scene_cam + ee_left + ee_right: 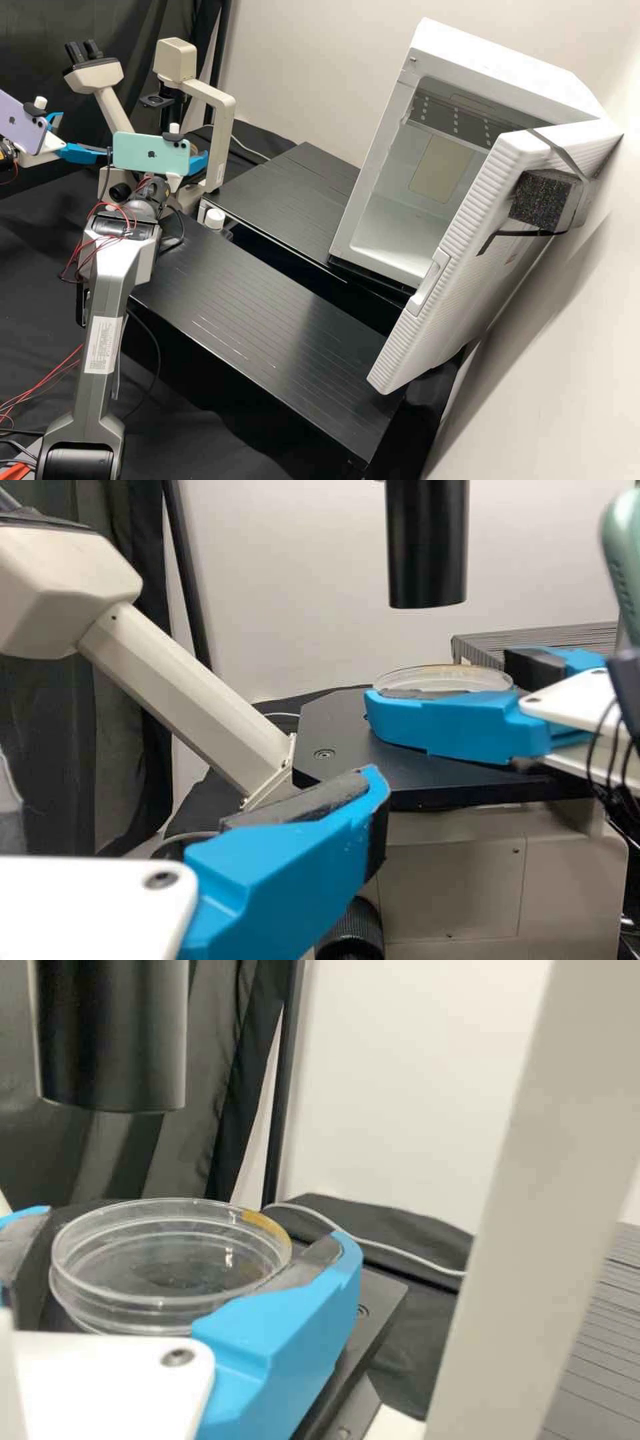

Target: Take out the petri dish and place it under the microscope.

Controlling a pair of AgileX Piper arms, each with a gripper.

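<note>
Stage (pixel 335 725) gap between spread left gripper (pixel 81 153) and right gripper (pixel 198 164) clenched on petri dish (pixel 165 1265).

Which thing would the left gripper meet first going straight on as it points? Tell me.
Likely the black microscope stage, at its near edge; the right gripper, holding the petri dish, lies close to that line too, and depth is hard to judge.
</note>
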